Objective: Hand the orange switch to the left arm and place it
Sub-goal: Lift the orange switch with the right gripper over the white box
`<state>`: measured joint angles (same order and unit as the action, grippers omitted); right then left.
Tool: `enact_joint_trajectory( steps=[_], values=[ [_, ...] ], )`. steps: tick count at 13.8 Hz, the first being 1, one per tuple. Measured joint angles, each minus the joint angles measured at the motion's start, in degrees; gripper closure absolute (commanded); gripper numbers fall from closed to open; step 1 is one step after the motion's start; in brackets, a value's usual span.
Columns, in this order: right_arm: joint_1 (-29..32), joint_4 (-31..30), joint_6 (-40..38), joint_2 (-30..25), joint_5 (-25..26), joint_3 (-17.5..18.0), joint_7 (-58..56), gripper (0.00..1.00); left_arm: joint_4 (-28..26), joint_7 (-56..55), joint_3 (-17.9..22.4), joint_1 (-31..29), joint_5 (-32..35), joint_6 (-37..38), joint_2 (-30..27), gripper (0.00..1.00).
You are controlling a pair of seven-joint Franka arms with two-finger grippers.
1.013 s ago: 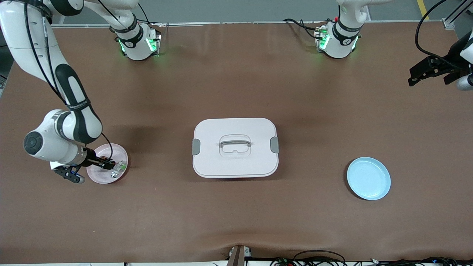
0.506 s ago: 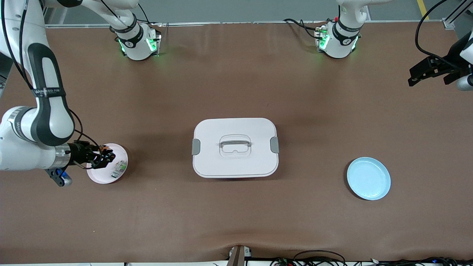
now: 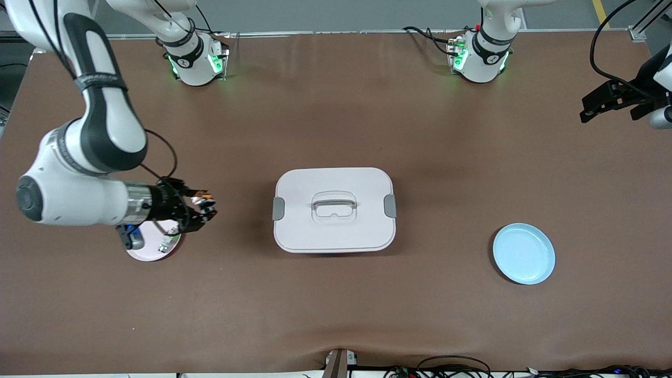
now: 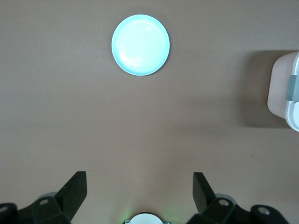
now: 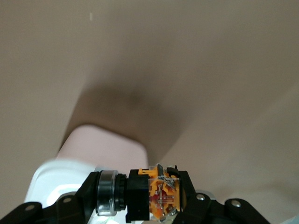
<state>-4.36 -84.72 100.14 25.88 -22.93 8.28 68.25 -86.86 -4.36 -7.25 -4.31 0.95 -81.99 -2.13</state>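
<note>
My right gripper (image 3: 205, 206) is shut on the orange switch (image 3: 202, 199), a stubby black part with one clear-and-orange end and a silver ring at the other. It holds the switch in the air between the pink plate (image 3: 149, 251) and the white box (image 3: 334, 210). In the right wrist view the switch (image 5: 145, 192) sits crosswise between the fingers, with the box (image 5: 84, 151) ahead. My left gripper (image 3: 611, 100) is open and empty, waiting in the air at the left arm's end of the table; its fingers (image 4: 74, 186) are spread wide.
A small white-and-green part (image 3: 167, 242) lies on the pink plate. A blue plate (image 3: 523, 253) lies toward the left arm's end, also seen in the left wrist view (image 4: 140, 45). The box's corner (image 4: 285, 93) shows there too.
My right gripper has lifted off the pink plate with the orange switch and moved toward the box. The left arm has not moved.
</note>
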Motion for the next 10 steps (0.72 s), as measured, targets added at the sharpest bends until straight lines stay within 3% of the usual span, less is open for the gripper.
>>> enact_joint_trajectory(
  steps=[4, 10],
  values=[
    [-6.4, 1.6, 2.7, 0.0, -2.6, 0.7, 13.7, 1.00, 0.0, 0.0, 0.0, 0.0, -0.5, 0.0, 0.0, 0.00],
    [-15.9, 6.3, 11.5, 1.5, -3.0, 0.8, 29.5, 1.00, 0.0, -0.1, -0.4, 0.8, -10.6, -1.7, 0.8, 0.00]
  ],
)
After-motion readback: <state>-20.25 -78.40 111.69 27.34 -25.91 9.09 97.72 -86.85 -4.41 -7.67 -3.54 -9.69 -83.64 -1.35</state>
